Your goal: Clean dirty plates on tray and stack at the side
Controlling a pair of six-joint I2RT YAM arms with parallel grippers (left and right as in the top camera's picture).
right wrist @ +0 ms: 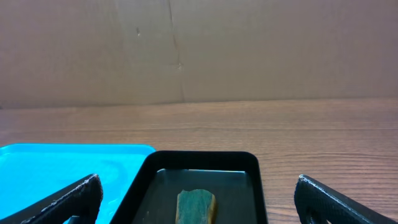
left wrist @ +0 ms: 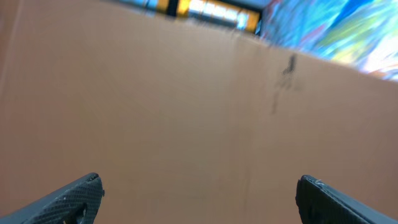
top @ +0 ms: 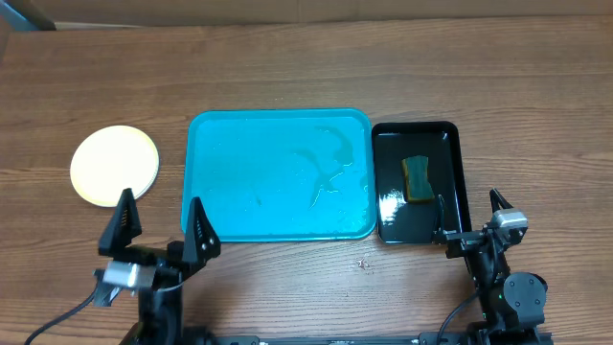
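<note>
The turquoise tray (top: 278, 174) lies in the middle of the table with no plates on it, only wet streaks. Its corner shows in the right wrist view (right wrist: 68, 165). A round pale yellow-green plate (top: 115, 165) lies on the table to the left of the tray; I cannot tell whether other plates lie under it. My left gripper (top: 161, 228) is open and empty near the front edge, below the tray's left corner; its fingers (left wrist: 199, 199) are spread wide. My right gripper (top: 471, 218) is open and empty at the front right; its fingers (right wrist: 198, 199) are also spread wide.
A smaller black tray (top: 416, 180) stands right of the turquoise tray, holding water and a green-and-yellow sponge (top: 417, 179), also seen in the right wrist view (right wrist: 196, 207). A brown cardboard wall (right wrist: 199, 50) stands behind the table.
</note>
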